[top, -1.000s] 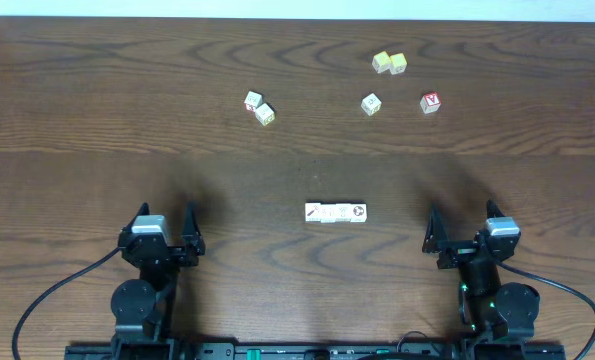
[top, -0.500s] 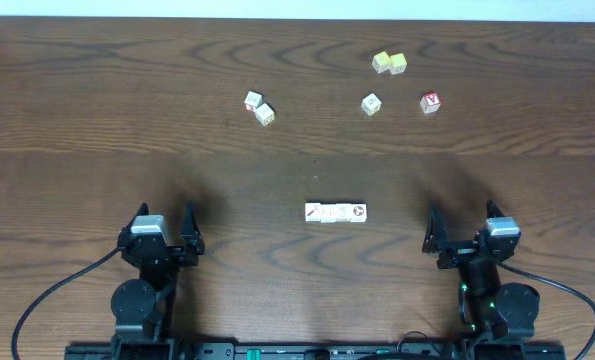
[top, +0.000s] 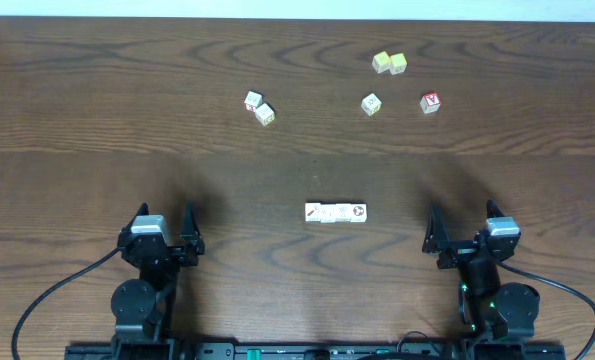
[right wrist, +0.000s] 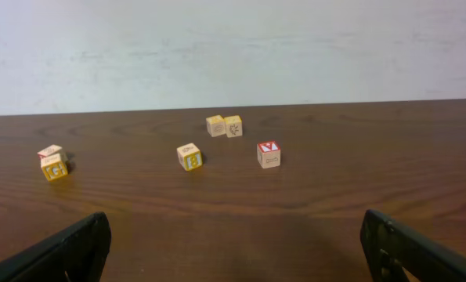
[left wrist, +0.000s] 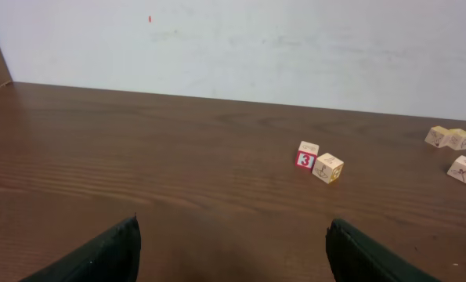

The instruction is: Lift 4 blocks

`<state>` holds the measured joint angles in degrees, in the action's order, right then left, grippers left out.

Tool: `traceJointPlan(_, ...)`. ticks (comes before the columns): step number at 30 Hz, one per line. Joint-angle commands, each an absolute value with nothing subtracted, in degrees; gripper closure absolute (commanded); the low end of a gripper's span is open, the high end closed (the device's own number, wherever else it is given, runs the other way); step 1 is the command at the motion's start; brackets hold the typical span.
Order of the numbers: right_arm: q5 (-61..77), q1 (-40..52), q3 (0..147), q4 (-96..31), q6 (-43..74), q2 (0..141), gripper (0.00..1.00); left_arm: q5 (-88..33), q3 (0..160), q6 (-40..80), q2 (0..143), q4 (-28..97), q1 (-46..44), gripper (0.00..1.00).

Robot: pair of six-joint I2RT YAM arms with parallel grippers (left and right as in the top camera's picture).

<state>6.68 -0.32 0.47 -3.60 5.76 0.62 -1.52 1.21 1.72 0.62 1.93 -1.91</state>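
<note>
The four blocks (top: 335,212) lie in one tight row on the wooden table (top: 97,120), whitish cubes side by side; the rightmost shows a dark ring and the leftmost a dark slash. Only the overhead view shows them. My left gripper (top: 164,216) rests near the front edge, well to the row's left, open and empty. My right gripper (top: 462,220) rests at the front right, nearer to the row, also open. In the wrist views the left gripper (left wrist: 233,239) and right gripper (right wrist: 234,235) have only bare wood between their fingers.
Loose cubes lie across the back of the table: a pair (top: 259,107) at centre left, a yellowish pair (top: 389,63) just right of centre, a single cube (top: 371,104), and a red-bordered cube (top: 431,103). A pale wall (left wrist: 295,47) stands behind the table.
</note>
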Motion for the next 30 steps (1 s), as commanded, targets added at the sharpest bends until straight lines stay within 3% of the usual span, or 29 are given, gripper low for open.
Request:
traceJointPlan(1,6.96,-0.71,0.32,-3.73,5.06,0.27,0.01,0.49,0.23,2.46,0.23,4.21,-1.63,0.24)
traceJointPlan(30,6.96,-0.71,0.32,-3.73,5.06,0.27,0.01,0.49,0.23,2.46,0.23,4.23,-1.63,0.24)
